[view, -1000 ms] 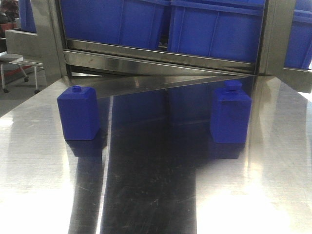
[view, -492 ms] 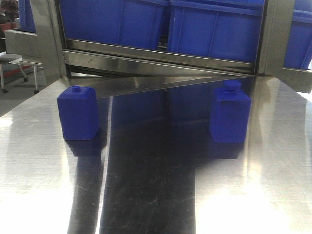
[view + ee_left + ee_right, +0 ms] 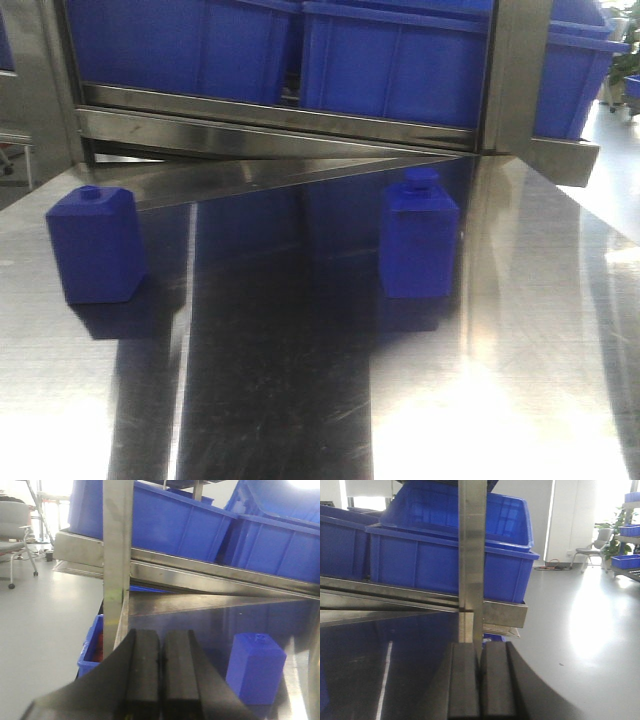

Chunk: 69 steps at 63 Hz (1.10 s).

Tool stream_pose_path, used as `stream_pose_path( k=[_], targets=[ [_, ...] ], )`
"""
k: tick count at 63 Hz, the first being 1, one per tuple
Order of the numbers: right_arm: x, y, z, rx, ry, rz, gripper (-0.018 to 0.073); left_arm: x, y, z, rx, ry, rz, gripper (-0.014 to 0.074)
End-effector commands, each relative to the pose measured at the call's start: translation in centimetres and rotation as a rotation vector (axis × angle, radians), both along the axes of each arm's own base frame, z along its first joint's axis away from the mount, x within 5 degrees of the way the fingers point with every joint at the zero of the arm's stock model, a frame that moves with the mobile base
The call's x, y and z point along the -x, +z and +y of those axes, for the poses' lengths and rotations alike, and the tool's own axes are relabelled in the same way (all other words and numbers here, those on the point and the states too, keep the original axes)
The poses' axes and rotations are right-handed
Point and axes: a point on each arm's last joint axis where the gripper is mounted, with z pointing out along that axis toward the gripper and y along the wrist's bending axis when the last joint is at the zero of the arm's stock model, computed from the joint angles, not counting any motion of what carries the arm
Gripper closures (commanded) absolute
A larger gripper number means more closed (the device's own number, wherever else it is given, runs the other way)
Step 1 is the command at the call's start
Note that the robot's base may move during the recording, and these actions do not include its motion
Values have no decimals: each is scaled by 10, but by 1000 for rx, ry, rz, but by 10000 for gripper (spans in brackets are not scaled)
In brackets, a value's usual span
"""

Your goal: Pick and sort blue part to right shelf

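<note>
The blue part (image 3: pixel 420 235) stood upright on the tabletop (image 3: pixel 520 380), right of centre, near the right shelf (image 3: pixel 515 70). Left fingers (image 3: pixel 142 670) and right fingers (image 3: pixel 465 680) were pressed together, empty. Likely light, rigid, slick plastic: best pinched across the flat body sides, below the cap.

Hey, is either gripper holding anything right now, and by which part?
Nothing is held. The left gripper and right gripper are both shut with nothing between them, pads together. The blue part stands untouched on the table.
</note>
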Motion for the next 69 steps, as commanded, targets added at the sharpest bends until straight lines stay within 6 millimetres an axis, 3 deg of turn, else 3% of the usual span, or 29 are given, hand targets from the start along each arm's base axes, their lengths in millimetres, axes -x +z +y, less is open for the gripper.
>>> stream_pose_path(
  k=[1,38,49,59,69],
  targets=[
    [5,17,0,6,2,-136,501,2,1,0,24,-3,-80,473],
    [6,19,0,7,3,-160,501,2,1,0,24,-3,-80,473],
    [9,33,0,2,4,-223,501,2,1,0,24,-3,-80,473],
    [9,49,0,-2,-5,40,501,2,1,0,24,-3,-80,473],
    [0,68,-1,-5,-8,176,501,2,1,0,24,-3,-80,473]
  ],
)
